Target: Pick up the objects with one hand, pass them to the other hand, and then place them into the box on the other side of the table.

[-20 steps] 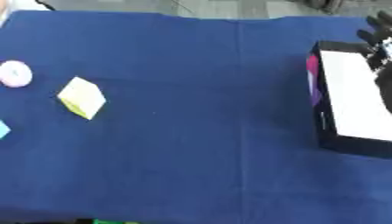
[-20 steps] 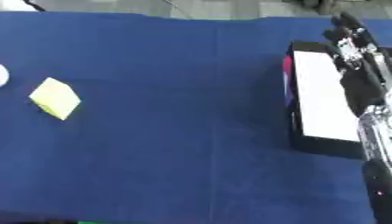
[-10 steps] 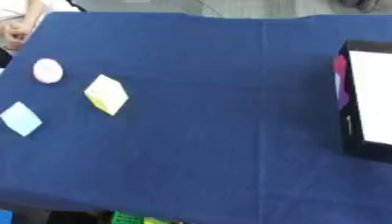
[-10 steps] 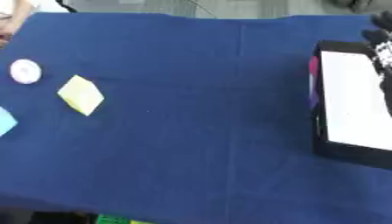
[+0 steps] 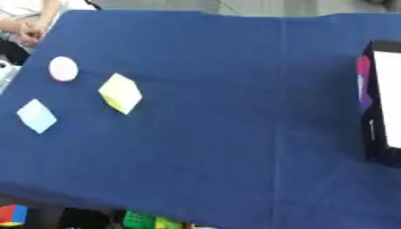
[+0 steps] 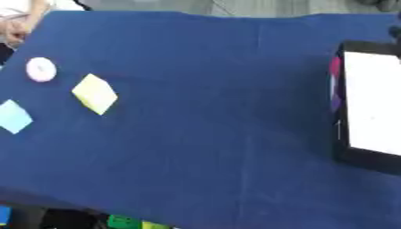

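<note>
Right hand (image 6: 396, 31) shows dimly beyond the black box (image 6: 341, 134).

The worktop (image 5: 219, 112) carries everything; three small objects lie grouped on its left side, well apart from the box (image 6: 368, 107), which sits at the right edge; of the three, the round piece (image 5: 63, 69) lies farthest back; the cube (image 5: 120, 93) lies just to its right and nearer the front; the flat square piece (image 5: 37, 116) lies nearest the front and farthest left; small blocks (image 5: 149, 220) show beyond the worktop's near edge, at lower left.
</note>
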Controlling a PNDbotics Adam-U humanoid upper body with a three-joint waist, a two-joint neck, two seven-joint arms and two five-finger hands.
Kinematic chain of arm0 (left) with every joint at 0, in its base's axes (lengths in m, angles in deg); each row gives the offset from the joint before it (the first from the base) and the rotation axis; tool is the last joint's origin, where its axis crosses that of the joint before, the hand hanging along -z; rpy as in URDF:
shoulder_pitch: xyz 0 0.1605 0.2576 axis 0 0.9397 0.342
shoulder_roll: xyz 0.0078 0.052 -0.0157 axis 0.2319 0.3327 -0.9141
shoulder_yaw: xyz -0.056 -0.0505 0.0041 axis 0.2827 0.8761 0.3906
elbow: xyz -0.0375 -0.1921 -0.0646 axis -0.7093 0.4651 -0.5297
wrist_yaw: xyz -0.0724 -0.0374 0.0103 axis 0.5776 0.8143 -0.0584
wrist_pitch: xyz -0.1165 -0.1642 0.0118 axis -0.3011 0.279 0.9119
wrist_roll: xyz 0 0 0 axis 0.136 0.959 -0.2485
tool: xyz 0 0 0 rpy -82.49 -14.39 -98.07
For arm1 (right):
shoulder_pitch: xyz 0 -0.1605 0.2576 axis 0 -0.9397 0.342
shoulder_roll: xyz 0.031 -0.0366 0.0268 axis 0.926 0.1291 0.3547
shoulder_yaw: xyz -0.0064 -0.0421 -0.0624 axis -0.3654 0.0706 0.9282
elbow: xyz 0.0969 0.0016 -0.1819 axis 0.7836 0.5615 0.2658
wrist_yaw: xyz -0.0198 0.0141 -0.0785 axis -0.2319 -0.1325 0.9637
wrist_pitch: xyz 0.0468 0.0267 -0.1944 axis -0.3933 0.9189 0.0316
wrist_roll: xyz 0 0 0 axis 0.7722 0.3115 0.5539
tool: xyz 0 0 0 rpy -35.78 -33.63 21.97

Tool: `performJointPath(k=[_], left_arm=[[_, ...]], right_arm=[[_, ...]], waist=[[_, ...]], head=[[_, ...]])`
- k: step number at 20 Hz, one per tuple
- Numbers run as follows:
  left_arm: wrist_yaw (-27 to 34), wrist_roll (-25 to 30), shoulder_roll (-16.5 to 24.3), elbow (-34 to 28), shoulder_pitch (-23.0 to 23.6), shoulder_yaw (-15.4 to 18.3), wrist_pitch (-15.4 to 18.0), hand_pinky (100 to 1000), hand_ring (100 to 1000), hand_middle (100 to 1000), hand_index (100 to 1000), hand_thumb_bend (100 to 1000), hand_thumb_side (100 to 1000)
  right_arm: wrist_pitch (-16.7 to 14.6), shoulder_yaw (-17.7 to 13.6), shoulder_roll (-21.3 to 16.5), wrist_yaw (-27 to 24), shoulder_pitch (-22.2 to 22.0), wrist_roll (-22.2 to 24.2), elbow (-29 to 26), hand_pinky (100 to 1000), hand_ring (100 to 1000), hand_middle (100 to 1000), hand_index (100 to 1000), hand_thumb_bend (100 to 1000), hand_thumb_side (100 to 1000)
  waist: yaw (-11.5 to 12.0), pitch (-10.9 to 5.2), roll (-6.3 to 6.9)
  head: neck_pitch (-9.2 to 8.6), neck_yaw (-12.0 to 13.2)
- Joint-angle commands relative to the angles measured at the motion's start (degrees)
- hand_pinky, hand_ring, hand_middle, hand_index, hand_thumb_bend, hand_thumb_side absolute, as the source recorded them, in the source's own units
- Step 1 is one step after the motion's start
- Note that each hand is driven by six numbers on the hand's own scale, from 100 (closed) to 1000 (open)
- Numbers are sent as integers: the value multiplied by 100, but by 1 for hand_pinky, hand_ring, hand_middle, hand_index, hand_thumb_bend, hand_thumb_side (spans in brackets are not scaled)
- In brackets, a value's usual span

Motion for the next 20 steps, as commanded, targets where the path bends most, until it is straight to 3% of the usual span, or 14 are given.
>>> performJointPath(k=[1,6,13,14,15,20], left_arm=[[-294,467,338,181,-200,-70,52,990,931,843,905,514,590],[-814,893,234,675,-602,-293,118,977,934,833,896,606,566],[-1810,1106,-172,1543,-1170,-701,102,954,932,829,882,656,528],[-1941,1127,-253,1656,-1236,-757,98,952,932,827,877,722,512],[-2054,1144,-328,1755,-1295,-808,103,951,932,827,876,657,520],[-2558,1078,-687,2155,-1581,-1003,80,937,927,816,853,636,466]], right_arm=[[-43,1,-185,68,22,24,-117,1000,1000,1000,1000,100,554],[-66,46,-200,90,40,68,-120,1000,1000,1000,1000,100,559],[-57,89,-193,99,38,133,-85,1000,1000,1000,1000,100,560],[-55,92,-188,101,37,140,-81,1000,1000,1000,1000,100,560],[-52,96,-182,102,37,147,-77,1000,1000,1000,1000,100,560],[-35,111,-145,116,22,179,-61,1000,1000,1000,1000,100,561]], waist=[[22,-66,-15],[39,-53,-55],[27,-86,-53],[21,-88,-49],[14,-89,-46],[-7,-92,-40]], head=[[-56,49],[24,121],[105,165],[111,175],[112,182],[116,194]])
